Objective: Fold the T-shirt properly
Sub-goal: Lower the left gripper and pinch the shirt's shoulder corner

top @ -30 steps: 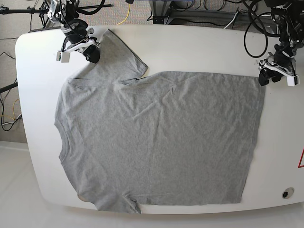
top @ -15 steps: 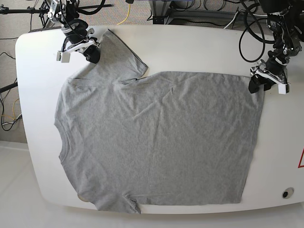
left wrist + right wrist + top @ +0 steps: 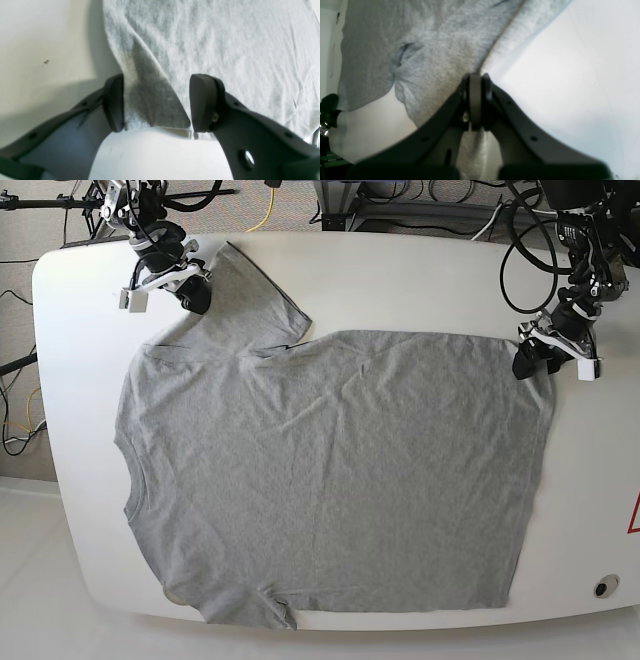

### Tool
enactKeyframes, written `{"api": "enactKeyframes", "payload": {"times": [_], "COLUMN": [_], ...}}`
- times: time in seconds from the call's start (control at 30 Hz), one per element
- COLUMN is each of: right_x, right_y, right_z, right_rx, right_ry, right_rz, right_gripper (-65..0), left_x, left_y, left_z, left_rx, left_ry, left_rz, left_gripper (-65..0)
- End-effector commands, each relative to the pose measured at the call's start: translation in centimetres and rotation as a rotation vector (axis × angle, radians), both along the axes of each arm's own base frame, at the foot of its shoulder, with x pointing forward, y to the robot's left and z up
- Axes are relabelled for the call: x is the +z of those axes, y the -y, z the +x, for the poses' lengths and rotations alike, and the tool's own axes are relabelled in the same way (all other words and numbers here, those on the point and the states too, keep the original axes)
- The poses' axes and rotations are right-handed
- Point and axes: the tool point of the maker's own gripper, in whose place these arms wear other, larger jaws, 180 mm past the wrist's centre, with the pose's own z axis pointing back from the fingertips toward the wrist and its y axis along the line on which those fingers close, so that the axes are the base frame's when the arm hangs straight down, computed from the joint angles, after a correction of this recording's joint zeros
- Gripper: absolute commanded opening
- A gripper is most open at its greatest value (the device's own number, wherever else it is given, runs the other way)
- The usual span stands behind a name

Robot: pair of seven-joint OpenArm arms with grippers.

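The T-shirt [image 3: 330, 470] lies flat on the bench [image 3: 420, 280], unfolded. My right tool [image 3: 476, 100] pinches the sleeve edge; my left tool [image 3: 156, 102] is spread astride the hem corner. I judge I'm securing grips: next, close left, then lift together.

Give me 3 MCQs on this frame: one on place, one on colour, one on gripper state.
1. Where is the left gripper?
A. at the shirt's hem corner
B. at the collar
C. over the shirt's middle

2. What colour is the shirt?
A. navy
B. heather grey
C. white

3. How do the grippers stand?
A. both open
B. left shut, right open
C. left open, right shut on the shirt

Answers:
1 A: the base view has it at the far hem corner, and its wrist view shows the cloth edge between the fingers.
2 B: grey in every view.
3 C: the right gripper pinches the sleeve, while the left jaws stand apart.
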Motion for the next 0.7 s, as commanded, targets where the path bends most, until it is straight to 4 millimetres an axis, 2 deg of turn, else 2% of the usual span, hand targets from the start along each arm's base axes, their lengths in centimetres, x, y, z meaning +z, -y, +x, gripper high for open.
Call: {"api": "enactKeyframes", "payload": {"times": [0.0,0.13,0.33,0.4,0.53,0.6,0.67], "right_x": [-0.12,-0.03,0.06,-0.03,0.08,0.08,0.1], "right_y": [0.32,0.3,0.25,0.13,0.12,0.13,0.17], "right_z": [-0.27,-0.19,-0.09,-0.13,0.0,0.02,0.0], "right_rx": [0.012,0.012,0.013,0.015,0.016,0.016,0.014], "right_ry": [-0.019,-0.013,-0.009,-0.011,-0.006,-0.006,-0.005], "right_rz": [-0.022,-0.022,-0.021,-0.019,-0.019,-0.021,-0.02], "right_gripper": [-65.0,-65.0,-65.0,-65.0,-65.0,-65.0,-65.0], "left_x": [-2.11,-2.19,-2.06,-1.86,-1.93,-2.01,-2.07], "left_y": [0.11,0.07,-0.13,-0.37,-0.49,-0.46,-0.44], "left_z": [-2.1,-2.09,-2.04,-1.81,-1.81,-1.84,-1.87], "left_rx": [-0.035,-0.038,-0.034,-0.037,-0.035,-0.038,-0.04], "left_ry": [-0.124,-0.13,-0.122,-0.121,-0.131,-0.136,-0.141], "left_rz": [0.028,0.028,0.031,0.043,0.045,0.048,0.049], "left_gripper": [-30.0,-29.6,-34.2,-44.7,-60.2,-65.0,-65.0]}}
